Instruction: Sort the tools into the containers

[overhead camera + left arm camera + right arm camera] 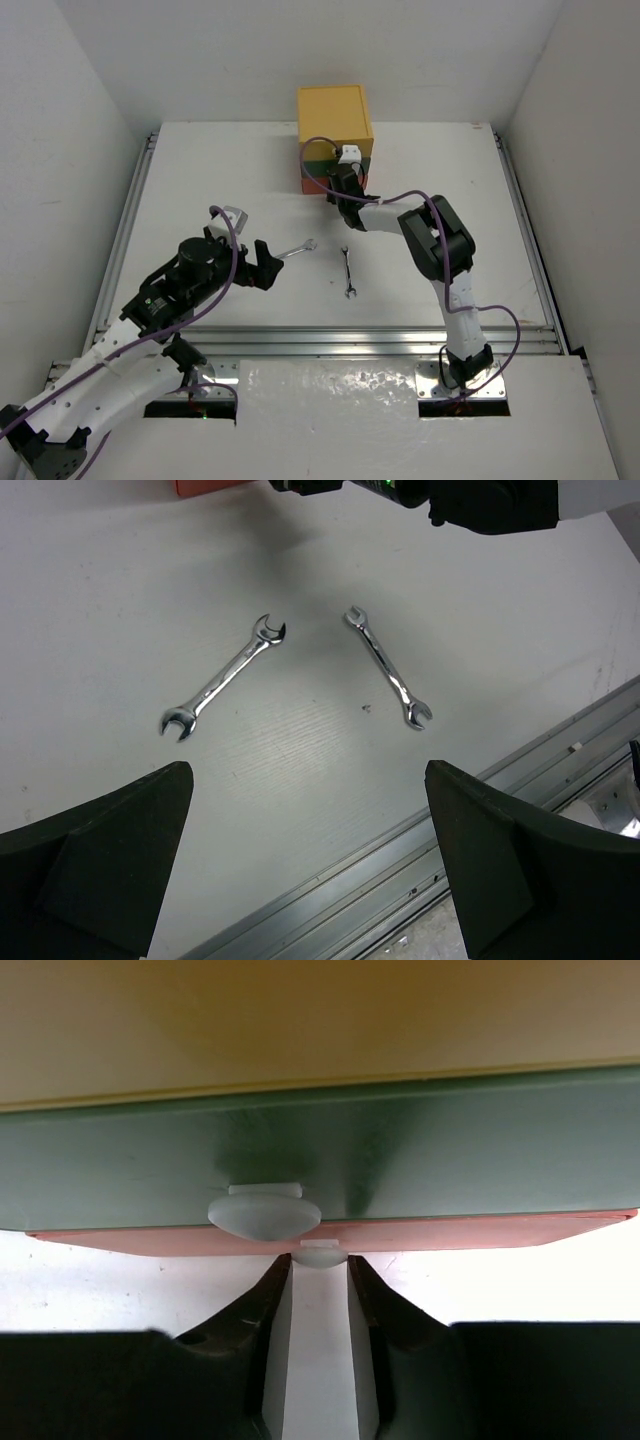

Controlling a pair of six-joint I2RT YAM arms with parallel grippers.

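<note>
As if to pull the red-orange bottom drawer [480,1230] open, the right gripper [320,1265] flanks its white knob [320,1256], grip unclear, while the left gripper [308,775] hangs wide open over two wrenches [224,678] [388,667] on the table [200,180]

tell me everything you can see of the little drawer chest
The drawer chest is small and boxy, plastic-looking, standing upright at the back of the table: yellow top, green middle drawer, red-orange bottom drawer. Green and red fronts each carry a pale knob. The right gripper brackets the bottom knob; contact is unclear.
</note>
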